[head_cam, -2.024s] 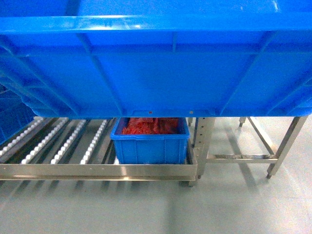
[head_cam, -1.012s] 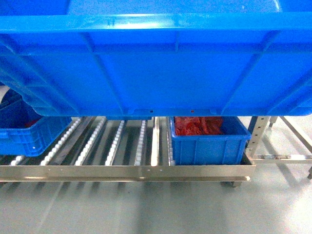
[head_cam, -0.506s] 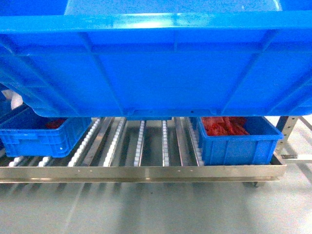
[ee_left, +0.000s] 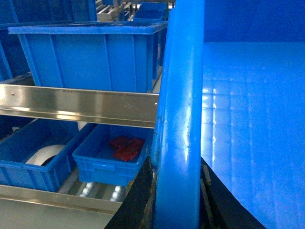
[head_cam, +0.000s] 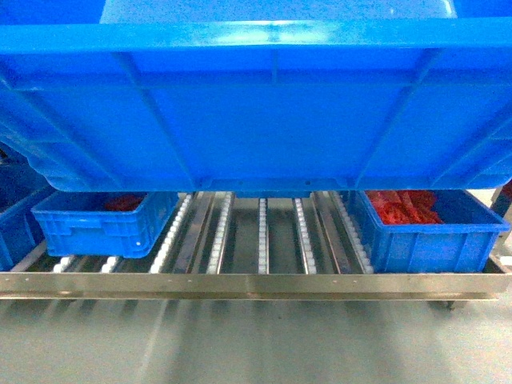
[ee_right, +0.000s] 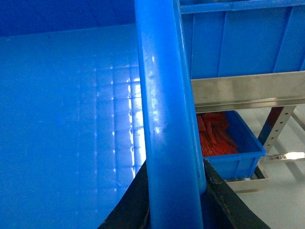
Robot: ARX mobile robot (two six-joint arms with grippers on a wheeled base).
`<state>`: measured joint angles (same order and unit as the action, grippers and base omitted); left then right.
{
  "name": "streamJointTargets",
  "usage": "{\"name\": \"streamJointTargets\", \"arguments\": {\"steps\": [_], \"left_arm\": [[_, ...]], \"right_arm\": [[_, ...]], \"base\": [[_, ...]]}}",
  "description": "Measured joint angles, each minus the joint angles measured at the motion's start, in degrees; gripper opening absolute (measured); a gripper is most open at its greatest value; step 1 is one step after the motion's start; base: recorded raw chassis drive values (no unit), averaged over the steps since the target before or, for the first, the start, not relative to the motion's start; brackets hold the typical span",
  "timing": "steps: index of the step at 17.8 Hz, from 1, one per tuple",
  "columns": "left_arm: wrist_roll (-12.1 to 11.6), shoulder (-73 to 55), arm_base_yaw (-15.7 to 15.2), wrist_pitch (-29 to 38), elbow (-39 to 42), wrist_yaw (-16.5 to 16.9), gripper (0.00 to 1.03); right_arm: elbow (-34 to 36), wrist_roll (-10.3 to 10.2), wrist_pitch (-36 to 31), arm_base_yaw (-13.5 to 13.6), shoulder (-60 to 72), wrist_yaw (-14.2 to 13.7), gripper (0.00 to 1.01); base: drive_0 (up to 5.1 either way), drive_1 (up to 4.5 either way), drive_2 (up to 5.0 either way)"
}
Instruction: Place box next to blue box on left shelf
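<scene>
Your box hangs above the left shelf, carried level by its end rims: left gripper and right gripper each clamp one. Bare rollers between the left bin and right bin look narrow for it; watch both edges.

1. The box — a large bright blue open-top plastic crate with a thick flat rim and vertical and diagonal ribs on its wall — is held level above the rack, filling the upper half of the head view. Its smooth inner floor shows nothing in it.
2. The left shelf is a low roller bed — rows of white rollers between grey metal rails, with a bare stretch directly beneath the crate.
</scene>
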<state>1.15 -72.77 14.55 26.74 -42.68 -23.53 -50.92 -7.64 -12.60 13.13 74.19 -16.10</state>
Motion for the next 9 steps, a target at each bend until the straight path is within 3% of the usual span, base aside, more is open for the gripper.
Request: {"name": "streamJointTargets", "arguments": {"steps": [9], "left_arm": [[0.04, 0.04, 0.52, 0.11, 0.00, -0.39, 0.14]], "right_arm": [[0.00, -0.07, 0.22, -0.39, 0.02, -0.17, 0.21]], "base": [[0.0, -0.04, 0.0]]}}
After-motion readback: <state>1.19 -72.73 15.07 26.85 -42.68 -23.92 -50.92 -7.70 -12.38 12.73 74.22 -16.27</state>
